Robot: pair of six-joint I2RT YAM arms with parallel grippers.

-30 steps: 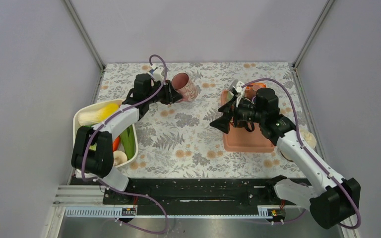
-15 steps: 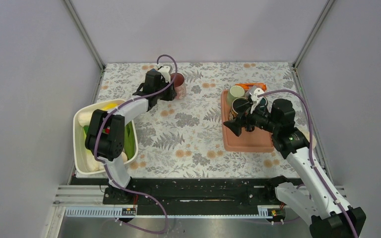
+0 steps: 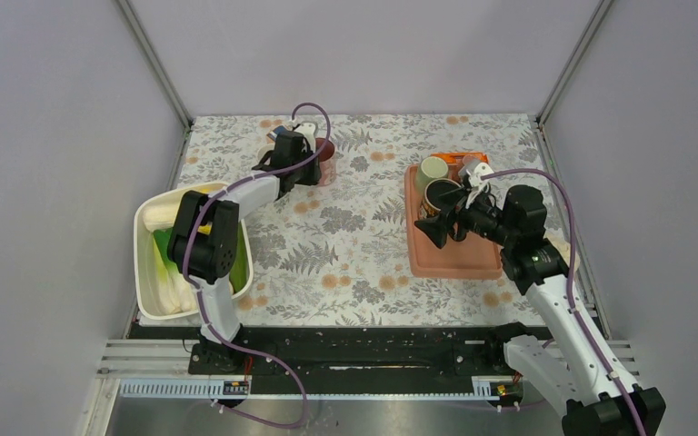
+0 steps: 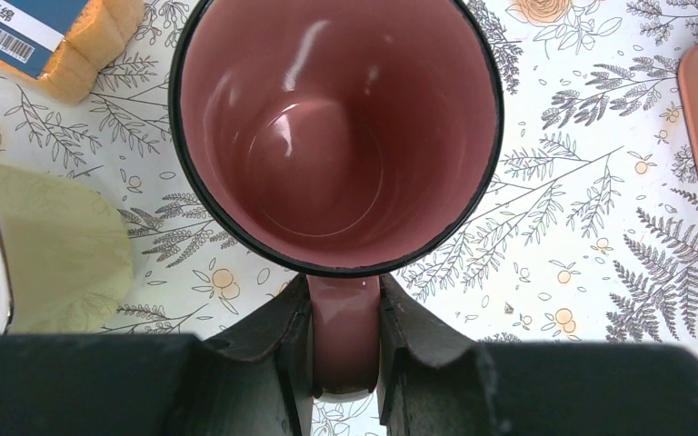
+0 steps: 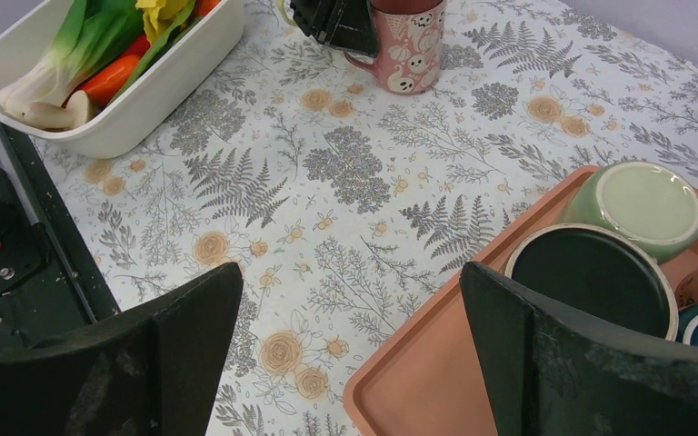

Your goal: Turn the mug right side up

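A: Whereabouts of the pink mug (image 4: 336,136)?

B: Far side of the floral tablecloth (image 3: 354,263), left of centre. Upright, mouth to the ceiling, base seemingly down on the cloth. Pink inside, dark rim, small white figures round the outside.

A: And the left gripper (image 4: 345,327)?

B: Pinched narrow on the mug's handle, clamped from both sides, with the wrist camera looking straight down into the bowl.

A: Anything close by?

B: A yellow sponge (image 4: 64,45) with a blue label, just past the rim in the left wrist view. Nearer the arm bases, a white basin (image 3: 145,300) with leafy greens and a carrot inside.

A: Right gripper (image 5: 350,291)?

B: Spread wide, gripping nothing, hanging over the left edge of the salmon tray (image 5: 418,400) and well apart from the mug.

A: On the tray?

B: A pale green cup (image 5: 641,204), bottom up, right beside a dark round vessel (image 5: 591,272) — hard to tell which way up.
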